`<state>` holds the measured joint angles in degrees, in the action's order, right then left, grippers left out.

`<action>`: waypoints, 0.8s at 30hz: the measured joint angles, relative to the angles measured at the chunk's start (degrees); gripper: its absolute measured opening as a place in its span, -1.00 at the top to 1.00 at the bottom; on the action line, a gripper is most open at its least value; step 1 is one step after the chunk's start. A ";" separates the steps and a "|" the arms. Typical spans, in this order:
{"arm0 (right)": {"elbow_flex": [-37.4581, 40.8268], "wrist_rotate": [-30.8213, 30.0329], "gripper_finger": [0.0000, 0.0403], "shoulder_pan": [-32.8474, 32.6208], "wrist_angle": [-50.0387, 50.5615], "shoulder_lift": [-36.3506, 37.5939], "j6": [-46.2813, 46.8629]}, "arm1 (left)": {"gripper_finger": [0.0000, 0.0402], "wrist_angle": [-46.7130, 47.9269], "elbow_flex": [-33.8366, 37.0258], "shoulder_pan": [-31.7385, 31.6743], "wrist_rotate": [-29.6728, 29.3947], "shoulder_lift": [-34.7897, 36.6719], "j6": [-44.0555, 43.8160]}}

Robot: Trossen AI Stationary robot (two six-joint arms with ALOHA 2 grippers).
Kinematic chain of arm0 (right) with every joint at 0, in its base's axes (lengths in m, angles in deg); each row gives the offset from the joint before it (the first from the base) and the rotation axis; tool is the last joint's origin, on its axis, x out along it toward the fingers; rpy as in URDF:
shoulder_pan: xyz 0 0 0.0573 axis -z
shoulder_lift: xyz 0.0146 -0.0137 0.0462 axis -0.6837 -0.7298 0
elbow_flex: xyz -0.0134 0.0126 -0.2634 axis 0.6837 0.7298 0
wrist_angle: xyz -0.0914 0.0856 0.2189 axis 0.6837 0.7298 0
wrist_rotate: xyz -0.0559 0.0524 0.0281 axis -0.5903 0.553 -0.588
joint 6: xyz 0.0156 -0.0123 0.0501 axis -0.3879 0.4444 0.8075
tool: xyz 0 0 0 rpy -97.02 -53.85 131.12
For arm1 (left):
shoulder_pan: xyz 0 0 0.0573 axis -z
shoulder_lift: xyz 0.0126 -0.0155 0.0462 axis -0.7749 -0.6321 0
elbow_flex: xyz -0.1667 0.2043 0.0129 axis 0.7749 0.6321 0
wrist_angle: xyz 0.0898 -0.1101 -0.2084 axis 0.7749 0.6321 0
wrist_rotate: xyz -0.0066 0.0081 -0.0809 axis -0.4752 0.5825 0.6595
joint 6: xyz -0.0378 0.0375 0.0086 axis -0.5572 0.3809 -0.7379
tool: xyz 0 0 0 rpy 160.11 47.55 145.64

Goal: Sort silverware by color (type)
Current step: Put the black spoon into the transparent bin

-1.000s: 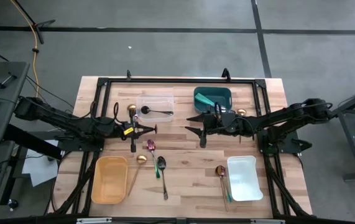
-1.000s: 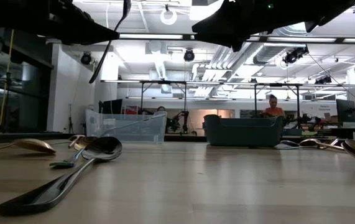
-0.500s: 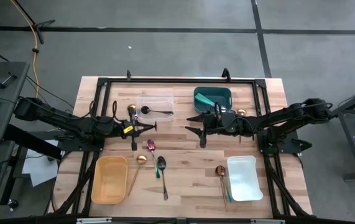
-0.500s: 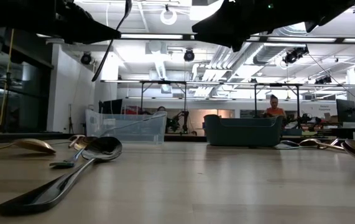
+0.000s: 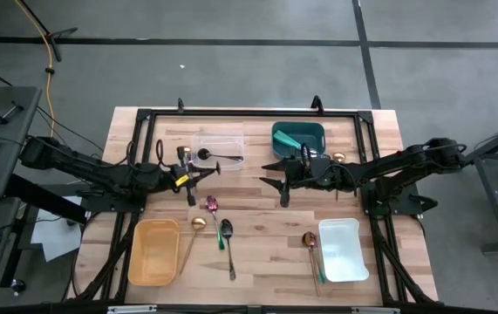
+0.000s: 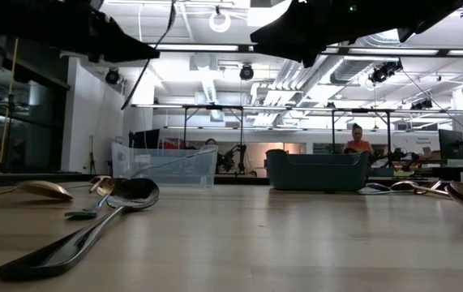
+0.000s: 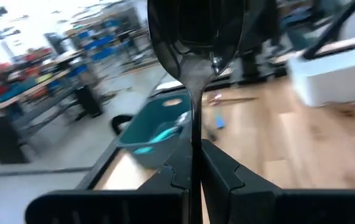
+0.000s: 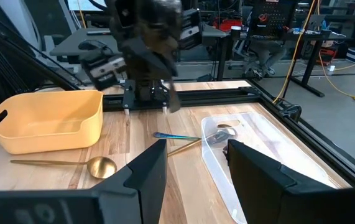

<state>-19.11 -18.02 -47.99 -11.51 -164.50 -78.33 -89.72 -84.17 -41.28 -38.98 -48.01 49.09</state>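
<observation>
1. Silverware comes first — the left gripper point(image 5: 187, 174) is clamped on the handle of a black spoon point(image 7: 195, 43), carried above the table point(image 5: 257, 196) at about 10 o'clock from its centre; in the left wrist view the bowl stands up past the closed fingers.

2. Its likely home, I judge, is the clear container point(image 5: 218, 150) at 1 o'clock from that gripper, where another dark spoon point(image 5: 216, 157) already lies.

3. To do the step well: bring the spoon over the middle of the clear container, not over its rim, and line the handle up with the long side so nothing hangs out.

4. Lower before letting go — a drop from height could bounce the spoon out or knock the one inside.

5. Open fully, then lift straight up so the fingers do not drag the handle along.

6. The right gripper point(image 5: 276, 181) waits with jaws apart and empty, just at 6 o'clock of the teal container point(image 5: 298, 138).

7. Still loose on the table: a pink-purple spoon point(image 5: 211, 206), a gold spoon point(image 5: 194, 228) by the yellow container point(image 5: 153, 252), a teal-handled spoon point(image 5: 227, 237), plus pieces beside the white container point(image 5: 343, 250).
</observation>
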 joint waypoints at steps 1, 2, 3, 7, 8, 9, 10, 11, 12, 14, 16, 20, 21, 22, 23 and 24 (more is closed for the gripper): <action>-0.01 0.00 0.18 0.02 0.00 0.00 -0.01 | 0.96 -0.57 -0.02 -0.76 0.06 -0.21 1.42; -0.01 0.00 0.18 0.00 0.00 0.00 -0.01 | 0.96 -0.21 -0.71 -1.92 0.57 -0.35 3.42; -0.01 0.00 0.18 0.00 0.00 0.00 0.01 | 0.96 0.62 -1.88 -3.36 1.02 -0.63 5.27; -0.01 0.00 0.18 0.00 -0.02 0.00 -0.02 | 0.96 13.01 -10.09 -11.89 7.64 -2.00 8.72; -0.01 0.00 0.18 0.01 -0.03 0.00 -0.01 | 0.96 17.48 -12.72 -14.47 10.27 -2.83 8.73; 0.01 0.00 0.18 0.01 -0.02 0.00 -0.02 | 0.96 21.15 -15.20 -17.02 12.63 -3.94 8.76; 0.00 0.00 0.18 0.00 -0.03 0.00 -0.02 | 0.96 24.97 -17.69 -19.52 14.89 -5.26 9.05; -0.02 0.00 0.18 0.00 -0.04 0.00 -0.02 | 0.96 28.26 -19.71 -21.76 16.85 -6.63 10.07; 0.01 0.00 0.18 0.00 -0.04 0.00 -0.02 | 0.96 30.54 -21.29 -23.76 18.36 -8.16 11.56; -0.01 0.00 0.18 0.00 -0.04 0.00 -0.02 | 0.96 33.19 -23.49 -26.80 20.14 -11.34 15.38; 0.00 0.00 0.18 0.02 -0.04 0.00 -0.02 | 0.96 34.01 -24.38 -28.94 20.21 -14.61 18.98; -0.01 0.00 0.18 0.01 -0.04 0.00 -0.16 | 0.96 34.82 -24.39 -31.61 20.17 -20.55 23.45; 0.00 0.01 0.18 0.01 -0.04 0.00 -0.29 | 0.96 34.77 -24.39 -32.04 20.17 -22.00 23.89; -0.02 0.01 0.18 0.01 -0.04 0.00 -0.33 | 0.96 34.83 -24.39 -32.37 20.16 -23.33 24.18; -0.02 0.01 0.18 0.00 -0.02 0.00 -0.37 | 0.96 34.79 -24.39 -32.59 20.16 -24.67 24.37; -0.01 0.00 0.18 0.00 -0.02 0.00 -0.43 | 0.96 34.55 -24.39 -32.85 20.19 -25.96 24.75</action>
<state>-19.11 -18.02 -47.99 -11.53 -164.50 -78.76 -55.16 -108.56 -74.13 -18.79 -73.97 73.83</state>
